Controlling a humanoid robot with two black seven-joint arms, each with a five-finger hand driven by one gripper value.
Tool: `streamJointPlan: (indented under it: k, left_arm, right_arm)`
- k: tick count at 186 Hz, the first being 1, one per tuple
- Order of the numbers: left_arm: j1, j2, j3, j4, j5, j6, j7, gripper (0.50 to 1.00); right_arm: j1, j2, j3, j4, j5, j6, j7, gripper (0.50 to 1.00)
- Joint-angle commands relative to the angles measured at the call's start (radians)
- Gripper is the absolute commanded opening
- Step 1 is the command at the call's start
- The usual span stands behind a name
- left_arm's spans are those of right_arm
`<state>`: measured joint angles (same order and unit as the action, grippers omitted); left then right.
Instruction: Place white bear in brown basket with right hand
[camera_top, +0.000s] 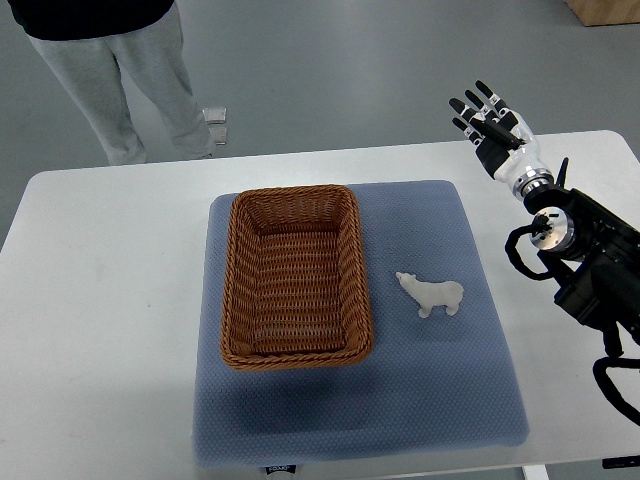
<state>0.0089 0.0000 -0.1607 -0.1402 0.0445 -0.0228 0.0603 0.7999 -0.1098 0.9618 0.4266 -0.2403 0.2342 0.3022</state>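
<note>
The brown woven wicker basket (296, 276) sits empty on the blue-grey padded mat (430, 390). The small white bear figurine (432, 294) stands on the mat just right of it. The right hand (490, 125), fingers spread and holding nothing, hovers at the white table's (100, 330) far right edge.

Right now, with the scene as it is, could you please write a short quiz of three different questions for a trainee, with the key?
1. True or false: the white bear already lies inside the brown wicker basket.
2. Which hand is in view? A) left B) right C) both
3. Fill in: the basket and the bear both rest on a blue-grey ____.

Key:
1. False. The bear stands on the mat, to the right of the basket, apart from it.
2. B. The right hand is raised with fingers spread, holding nothing.
3. mat
</note>
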Motion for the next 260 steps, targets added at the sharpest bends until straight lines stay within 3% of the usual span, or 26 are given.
streamJointPlan:
  k: [1,20,50,72,102,147,162,169,205,234,260]
  left_arm:
    - [0.000,0.000,0.000,0.001,0.000,0.000,0.001,1.000]
    - [0.000,0.000,0.000,0.001,0.000,0.000,0.001,1.000]
    - [0.000,0.000,0.000,0.001,0.000,0.001,0.000,1.000]
    - [0.000,0.000,0.000,0.001,0.000,0.001,0.000,1.000]
    - [-0.001,0.000,0.000,0.001,0.000,0.000,0.000,1.000]
    - [-0.001,0.000,0.000,0.001,0.000,0.000,0.000,1.000]
    - [-0.001,0.000,0.000,0.001,0.000,0.000,0.000,1.000]
    - [-0.001,0.000,0.000,0.001,0.000,0.000,0.001,1.000]
    - [-0.001,0.000,0.000,0.001,0.000,0.001,0.000,1.000]
    - [-0.001,0.000,0.000,0.001,0.000,0.000,0.001,1.000]
    - [-0.001,0.000,0.000,0.001,0.000,0.001,0.000,1.000]
  right_arm:
    - [0.005,0.002,0.002,0.006,-0.005,-0.004,0.000,0.926]
    - [0.019,-0.005,-0.002,0.017,-0.004,-0.015,0.000,0.926]
    - [-0.005,-0.056,-0.012,0.141,-0.011,-0.069,-0.002,0.926]
    - [0.007,-0.129,-0.127,0.231,-0.016,-0.134,-0.002,0.926]
    - [0.101,-0.191,-0.302,0.250,-0.030,-0.145,-0.002,0.924]
    - [0.278,-0.309,-0.698,0.333,-0.168,-0.133,0.000,0.924]
    - [0.294,-0.315,-0.729,0.342,-0.183,-0.130,0.000,0.926]
    - [0.343,-0.340,-0.833,0.389,-0.249,-0.122,-0.002,0.926]
    - [0.393,-0.380,-0.923,0.455,-0.491,-0.059,-0.011,0.924]
    - [0.424,-0.450,-1.015,0.601,-0.705,0.000,-0.012,0.924]
    - [0.473,-0.502,-1.081,0.684,-0.744,0.046,-0.014,0.924]
